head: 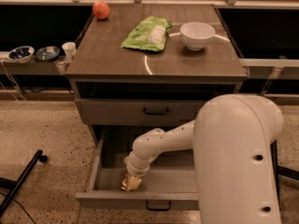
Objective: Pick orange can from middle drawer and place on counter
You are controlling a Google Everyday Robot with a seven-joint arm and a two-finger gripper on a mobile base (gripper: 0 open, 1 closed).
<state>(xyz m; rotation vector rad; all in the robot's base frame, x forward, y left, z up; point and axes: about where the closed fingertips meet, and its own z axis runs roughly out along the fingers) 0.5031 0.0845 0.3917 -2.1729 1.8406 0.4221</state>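
Crowding the lower right with a bulky white robot arm [233,162], and spanning the upper scene with the broad dark brown-grey counter [107,55], carrying a crinkled green snack bag [147,33], a round white bowl [197,34] and a round red-orange fruit [101,10] at its far left corner. Holding that arm bent leftward and down into the wide grey middle drawer [117,199], standing open beneath a shut grey drawer front [117,110] with a dark bar handle. Hanging the gripper [133,176] low over the drawer floor near the front wall, right at the small shiny orange-gold can [131,185] lying there, its fingers apart.
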